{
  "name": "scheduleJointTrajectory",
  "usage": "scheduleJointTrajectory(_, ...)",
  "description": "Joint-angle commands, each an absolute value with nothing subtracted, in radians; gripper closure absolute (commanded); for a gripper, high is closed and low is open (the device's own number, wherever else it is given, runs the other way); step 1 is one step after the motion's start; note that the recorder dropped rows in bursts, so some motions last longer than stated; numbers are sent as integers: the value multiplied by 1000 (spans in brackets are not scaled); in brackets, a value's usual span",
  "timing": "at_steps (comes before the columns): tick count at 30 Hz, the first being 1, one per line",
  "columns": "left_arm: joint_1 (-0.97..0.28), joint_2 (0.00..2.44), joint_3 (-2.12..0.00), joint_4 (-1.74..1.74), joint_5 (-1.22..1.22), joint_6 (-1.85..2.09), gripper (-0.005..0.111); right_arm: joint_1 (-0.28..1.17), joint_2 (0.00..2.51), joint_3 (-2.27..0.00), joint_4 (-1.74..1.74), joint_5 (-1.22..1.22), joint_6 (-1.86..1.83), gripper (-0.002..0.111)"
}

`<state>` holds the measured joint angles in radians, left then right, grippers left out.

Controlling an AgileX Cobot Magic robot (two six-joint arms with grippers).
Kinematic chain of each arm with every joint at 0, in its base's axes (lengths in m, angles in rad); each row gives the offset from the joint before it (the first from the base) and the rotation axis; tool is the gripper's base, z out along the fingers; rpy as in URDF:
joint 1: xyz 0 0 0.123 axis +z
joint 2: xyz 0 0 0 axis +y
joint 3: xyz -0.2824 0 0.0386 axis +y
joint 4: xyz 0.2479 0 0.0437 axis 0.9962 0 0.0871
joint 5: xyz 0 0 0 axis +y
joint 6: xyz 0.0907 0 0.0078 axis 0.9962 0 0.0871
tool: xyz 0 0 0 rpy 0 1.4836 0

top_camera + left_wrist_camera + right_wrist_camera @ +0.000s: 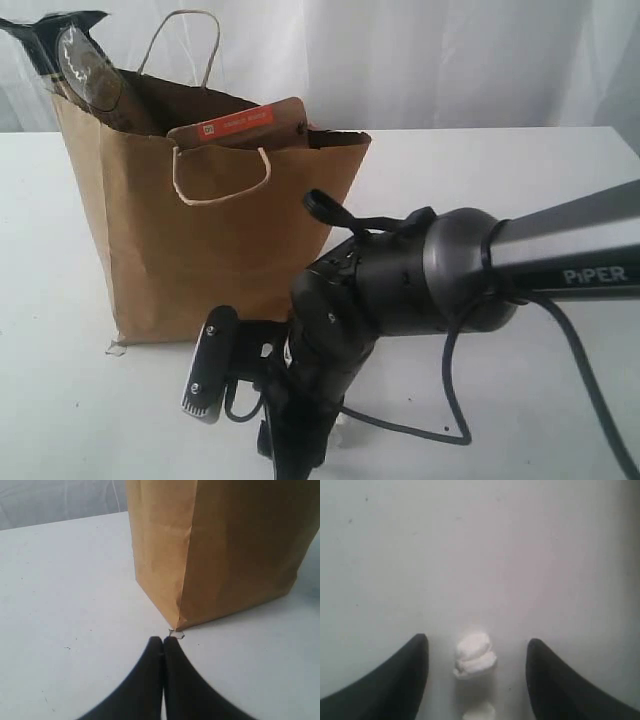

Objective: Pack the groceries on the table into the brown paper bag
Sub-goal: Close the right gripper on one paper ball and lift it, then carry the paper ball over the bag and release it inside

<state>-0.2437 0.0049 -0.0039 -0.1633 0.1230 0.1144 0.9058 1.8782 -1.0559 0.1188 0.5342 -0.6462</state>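
The brown paper bag (200, 240) stands on the table (520, 170). Its mouth is partly taken up by the brown orange-labelled pouch (240, 125) and the long spaghetti packet (85, 65), with a dark opening left between them. Bare tabletop is seen right of the bag. The near side is blocked by the right arm (420, 280) and its cable (455, 400). A white lump (475, 657) is seen between the right gripper's (477, 641) spread fingers. The left gripper (163, 641), fingers pressed together, is held well above the table, pointing sideways towards the bag.
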Motion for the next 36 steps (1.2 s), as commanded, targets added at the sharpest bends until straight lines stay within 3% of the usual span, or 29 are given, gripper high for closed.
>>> scheduleJointTrajectory(1,-238,0,0,-170,125,109,107,907,1916,-1062,111,528,-654,54)
scheduleJointTrajectory(5,-238,0,0,-170,125,109,107,907,1931,-1062,112,530,-654,58)
scheduleJointTrajectory(7,-238,0,0,-170,125,109,107,907,1931,-1062,112,535,-654,70)
scheduleJointTrajectory(11,-238,0,0,-170,125,109,107,907,1927,-1062,122,580,-650,106)
scheduleJointTrajectory(12,-238,0,0,-170,125,109,107,907,1922,-1062,128,592,-638,108)
scheduleJointTrajectory(20,-238,0,0,-170,125,109,107,907,1812,-1062,130,578,-522,108)
scheduleJointTrajectory(26,-238,0,0,-170,125,109,107,911,1579,-1058,138,578,-377,108)
scheduleJointTrajectory(36,-238,0,0,-170,125,109,107,919,1296,-1066,139,353,-329,108)
